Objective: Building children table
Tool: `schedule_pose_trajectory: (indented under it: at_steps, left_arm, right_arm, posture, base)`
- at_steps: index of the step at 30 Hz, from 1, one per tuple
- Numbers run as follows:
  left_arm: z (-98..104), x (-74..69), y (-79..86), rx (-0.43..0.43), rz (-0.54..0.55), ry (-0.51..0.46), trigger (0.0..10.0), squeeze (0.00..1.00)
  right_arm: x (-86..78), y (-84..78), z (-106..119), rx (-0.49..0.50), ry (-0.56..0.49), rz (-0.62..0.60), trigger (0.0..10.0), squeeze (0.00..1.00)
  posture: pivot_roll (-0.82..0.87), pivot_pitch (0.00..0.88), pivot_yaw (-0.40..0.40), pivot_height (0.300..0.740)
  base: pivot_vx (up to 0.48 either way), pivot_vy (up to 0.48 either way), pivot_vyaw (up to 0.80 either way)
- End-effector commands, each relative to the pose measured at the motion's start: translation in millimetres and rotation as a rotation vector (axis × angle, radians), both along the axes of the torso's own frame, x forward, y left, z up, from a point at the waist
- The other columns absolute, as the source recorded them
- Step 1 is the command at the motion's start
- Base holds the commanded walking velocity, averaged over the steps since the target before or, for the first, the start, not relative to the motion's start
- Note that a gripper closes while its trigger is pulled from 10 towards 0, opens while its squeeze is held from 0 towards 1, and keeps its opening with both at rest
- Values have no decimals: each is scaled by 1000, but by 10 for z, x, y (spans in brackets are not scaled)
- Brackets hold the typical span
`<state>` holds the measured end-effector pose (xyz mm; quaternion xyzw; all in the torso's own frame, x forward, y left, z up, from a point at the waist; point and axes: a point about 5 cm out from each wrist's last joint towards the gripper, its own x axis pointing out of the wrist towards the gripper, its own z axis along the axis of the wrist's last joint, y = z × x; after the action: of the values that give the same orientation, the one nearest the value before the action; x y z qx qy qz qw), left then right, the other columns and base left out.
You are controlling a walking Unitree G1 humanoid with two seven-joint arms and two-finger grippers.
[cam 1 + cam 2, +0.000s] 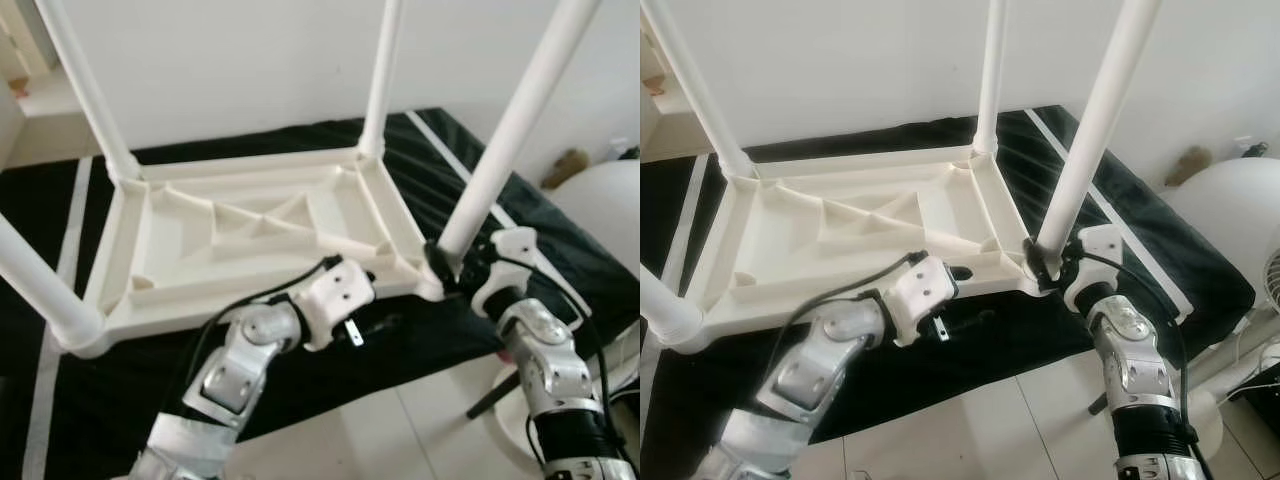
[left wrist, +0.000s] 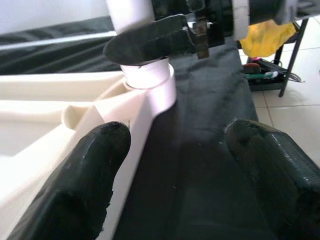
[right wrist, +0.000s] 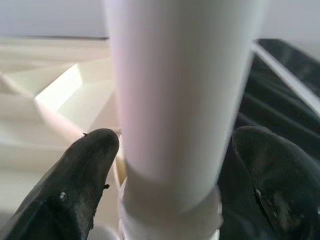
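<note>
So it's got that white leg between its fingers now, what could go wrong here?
The right gripper straddles the near-right leg low at its socket, so a sideways push could tilt the tall leg instead of seating it. The upside-down tabletop lies on a loose black cloth and might slide. The left gripper is open beside the frame's edge, not holding it, so nothing steadies the table.
</note>
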<state>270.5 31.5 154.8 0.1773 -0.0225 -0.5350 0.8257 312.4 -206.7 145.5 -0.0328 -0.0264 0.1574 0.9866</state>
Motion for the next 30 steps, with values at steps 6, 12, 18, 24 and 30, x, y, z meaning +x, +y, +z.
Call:
schedule_pose_trajectory:
  at_steps: [6, 12, 18, 24, 30]
  left_arm:
    - [-127, 90, 13, 42, 128, -17, 10000, 0]
    - [-110, 106, 11, 37, 125, -18, 10000, 0]
    - [-83, 118, 37, 32, 133, -24, 10000, 0]
    - [-83, 123, 41, 31, 135, -30, 10000, 0]
    - [-72, 121, 44, 30, 132, -35, 10000, 0]
  right_arm:
    - [144, 27, 109, -62, -56, 110, 10000, 0]
    - [199, 16, 76, -108, -37, 161, 10000, 0]
    - [213, -25, -42, -137, 13, 189, 10000, 0]
    - [235, -53, -101, -147, 25, 198, 0, 0]
    - [228, -81, -145, -151, 38, 197, 0, 0]
  posture:
    - [-67, 44, 21, 740]
    - [-67, 47, 21, 740]
    - [-56, 49, 17, 740]
    - [-54, 48, 18, 740]
    - [-58, 50, 20, 740]
  base:
    - [0, 0, 0]
    - [0, 0, 0]
    - [0, 0, 0]
    - [0, 0, 0]
    - [0, 0, 0]
